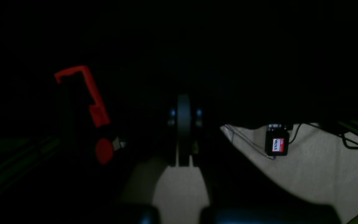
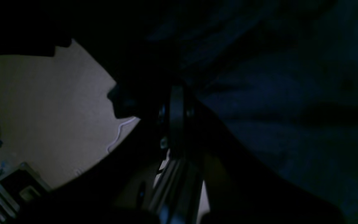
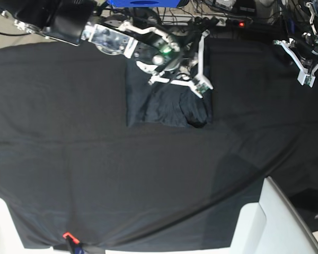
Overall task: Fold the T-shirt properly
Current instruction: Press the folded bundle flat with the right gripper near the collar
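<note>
Black tablecloth (image 3: 95, 174) under folded T-shirt (image 3: 153, 106), beige floor (image 1: 315, 161) beyond.

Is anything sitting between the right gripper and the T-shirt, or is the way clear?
Nothing visible stands in the way. In the base view the right gripper hangs directly over the folded T-shirt, jaws shut, with only the black tablecloth around it. The left gripper is off to the side.

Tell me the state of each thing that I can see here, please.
T-shirt: folded into a compact block, lying on the tablecloth.
Tablecloth: spread over the table.
Right tool: shut, over the T-shirt's right edge.
Left tool: shut, away from the T-shirt.
</note>
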Controlling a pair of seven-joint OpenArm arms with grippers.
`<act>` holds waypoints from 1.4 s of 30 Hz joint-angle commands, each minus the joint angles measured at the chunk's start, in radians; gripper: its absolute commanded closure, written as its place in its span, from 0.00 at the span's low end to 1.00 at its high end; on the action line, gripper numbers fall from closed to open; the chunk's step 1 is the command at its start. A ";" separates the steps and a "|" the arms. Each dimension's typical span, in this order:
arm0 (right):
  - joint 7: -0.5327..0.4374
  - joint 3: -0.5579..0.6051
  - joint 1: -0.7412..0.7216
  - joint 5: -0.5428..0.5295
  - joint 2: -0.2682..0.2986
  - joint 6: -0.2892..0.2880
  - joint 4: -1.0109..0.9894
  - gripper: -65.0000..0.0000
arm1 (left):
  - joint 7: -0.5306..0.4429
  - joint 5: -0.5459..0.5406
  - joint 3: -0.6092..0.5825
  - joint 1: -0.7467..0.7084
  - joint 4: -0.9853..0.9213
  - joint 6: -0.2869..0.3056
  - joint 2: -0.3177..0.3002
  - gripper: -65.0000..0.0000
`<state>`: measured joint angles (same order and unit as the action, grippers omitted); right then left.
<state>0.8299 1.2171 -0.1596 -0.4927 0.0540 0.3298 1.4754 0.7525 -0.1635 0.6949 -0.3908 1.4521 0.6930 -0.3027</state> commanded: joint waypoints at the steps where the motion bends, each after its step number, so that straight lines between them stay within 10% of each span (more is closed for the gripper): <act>1: -0.011 0.002 -0.010 -0.004 -0.018 -0.002 0.011 1.00 | -0.011 -0.006 0.009 -0.001 0.017 0.005 -0.017 1.00; 13: -0.060 0.148 -0.067 -0.008 -0.018 -0.008 0.035 1.00 | -0.011 -0.006 0.003 -0.001 0.017 0.005 -0.017 1.00; 19: -0.056 0.139 -0.094 -0.007 0.037 -0.007 0.173 1.00 | -0.011 -0.003 0.009 -0.001 0.017 0.005 -0.020 1.00; 42: -0.180 0.017 -0.168 -0.005 -0.049 -0.007 -0.141 1.00 | -0.011 -0.006 0.009 -0.001 0.017 0.005 -0.017 1.00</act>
<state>0.6674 1.2400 -0.3099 -0.4973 0.0162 0.3222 1.3220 0.7517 -0.1642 0.6949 -0.3908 1.4521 0.6930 -0.3023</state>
